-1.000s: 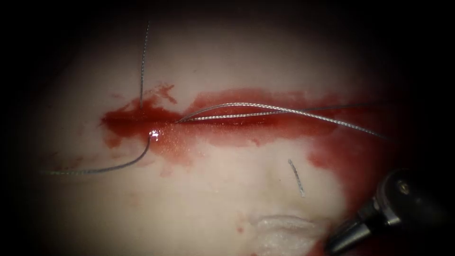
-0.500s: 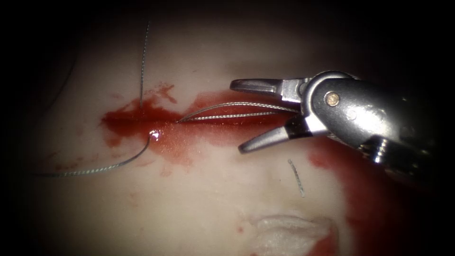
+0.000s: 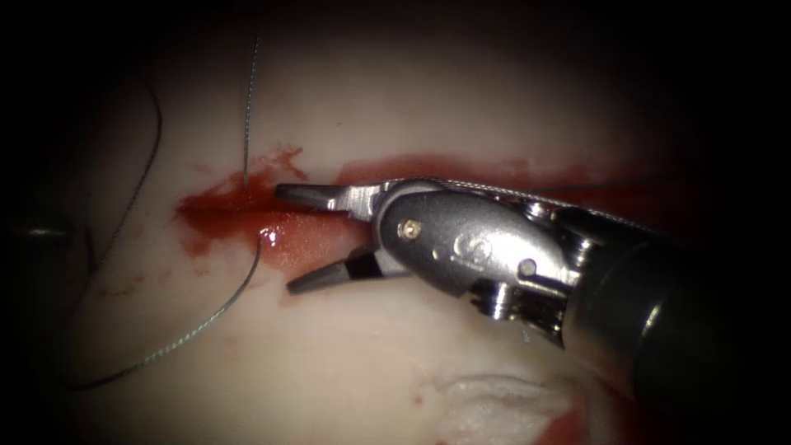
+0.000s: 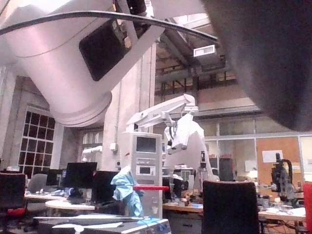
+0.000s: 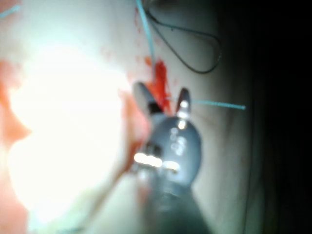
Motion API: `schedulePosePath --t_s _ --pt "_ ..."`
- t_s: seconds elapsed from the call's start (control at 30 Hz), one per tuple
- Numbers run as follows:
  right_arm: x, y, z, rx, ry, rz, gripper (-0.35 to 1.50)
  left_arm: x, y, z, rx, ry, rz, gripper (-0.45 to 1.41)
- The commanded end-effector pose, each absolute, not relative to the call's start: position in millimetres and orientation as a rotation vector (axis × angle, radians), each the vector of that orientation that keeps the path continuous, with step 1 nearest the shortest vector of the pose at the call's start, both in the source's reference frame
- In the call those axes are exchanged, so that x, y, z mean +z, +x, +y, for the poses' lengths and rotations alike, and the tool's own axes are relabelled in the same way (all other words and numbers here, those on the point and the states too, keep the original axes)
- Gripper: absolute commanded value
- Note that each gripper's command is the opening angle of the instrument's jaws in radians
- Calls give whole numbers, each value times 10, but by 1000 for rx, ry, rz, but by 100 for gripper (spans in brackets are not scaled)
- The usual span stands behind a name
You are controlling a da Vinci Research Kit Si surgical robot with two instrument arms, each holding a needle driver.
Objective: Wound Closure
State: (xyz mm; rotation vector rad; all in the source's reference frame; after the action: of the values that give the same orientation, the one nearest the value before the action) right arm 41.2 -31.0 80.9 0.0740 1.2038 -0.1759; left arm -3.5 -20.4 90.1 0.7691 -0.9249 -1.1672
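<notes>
The right pincer (image 3: 290, 239) hangs spread and empty over the cut (image 3: 239, 216) in the tissue (image 3: 346, 346), red fluid (image 3: 305, 243) pooled there (glistening), thread (image 3: 206, 317) curving off to its left.

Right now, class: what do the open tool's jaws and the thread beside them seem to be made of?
The right tool, jaws open and holding nothing: apparently polished metal, grey with bright glints. The thread at the cut: seemingly braided or twisted fibre, since it shows a fine ribbed texture; exact material unclear.
</notes>
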Motion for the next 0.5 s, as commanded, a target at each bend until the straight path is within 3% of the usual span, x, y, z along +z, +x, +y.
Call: schedulePosePath --t_s 0.03,0.3,0.37,0.43,0.5 --pt "813 427 -296 -189 67 1198 91 897 -40 -192 -1164 781 -943 -45" --pt "827 442 -301 -264 57 1165 74 897 -39 -192 -1160 788 -944 -45" --pt "828 443 -303 -294 41 1161 49 897 -39 -192 -1158 790 -944 -45" --pt "827 443 -304 -307 36 1163 -35 897 -39 -192 -1158 789 -944 -45" --pt "823 443 -303 -325 69 1166 -35 896 -38 -191 -1157 791 -944 -45"
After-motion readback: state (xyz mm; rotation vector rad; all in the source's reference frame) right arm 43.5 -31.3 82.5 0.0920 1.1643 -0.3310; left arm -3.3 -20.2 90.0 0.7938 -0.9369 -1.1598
